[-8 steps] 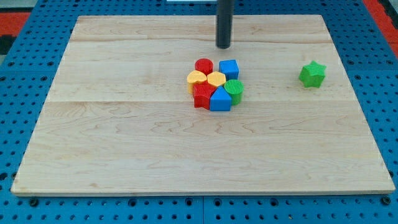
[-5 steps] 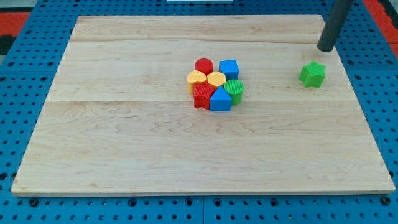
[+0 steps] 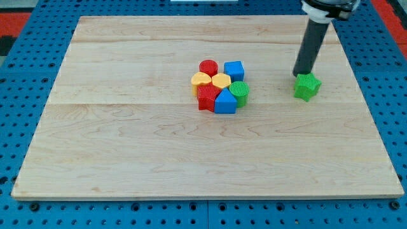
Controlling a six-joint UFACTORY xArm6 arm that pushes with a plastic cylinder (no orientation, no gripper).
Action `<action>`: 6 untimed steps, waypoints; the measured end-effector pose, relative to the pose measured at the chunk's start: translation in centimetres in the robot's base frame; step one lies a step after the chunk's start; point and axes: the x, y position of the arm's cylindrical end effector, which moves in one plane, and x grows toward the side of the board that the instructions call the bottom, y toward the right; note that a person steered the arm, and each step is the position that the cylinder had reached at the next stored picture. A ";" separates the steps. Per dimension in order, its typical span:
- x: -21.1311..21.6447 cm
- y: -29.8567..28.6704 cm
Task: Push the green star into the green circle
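Note:
The green star [image 3: 306, 86] lies on the wooden board [image 3: 127, 146] at the view's right. My tip [image 3: 299, 72] touches the star's upper left edge, just above it. The green circle [image 3: 240, 93] sits at the right edge of a tight cluster in the board's middle, well to the left of the star.
The cluster also holds a red cylinder [image 3: 208, 67], a blue cube [image 3: 234, 70], two yellow blocks [image 3: 201, 80] [image 3: 221, 81], a red block [image 3: 206, 98] and a blue block [image 3: 225, 101]. A blue pegboard [image 3: 25, 114] surrounds the board.
My tip swept from above the cluster to the right, then moved level to the star's upper left edge. The star has slid left and down, toward the cluster.

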 end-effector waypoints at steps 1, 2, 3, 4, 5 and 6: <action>0.5 5.7; 3.4 7.2; 4.5 4.3; 4.2 1.6; 3.6 0.6; 3.4 -0.1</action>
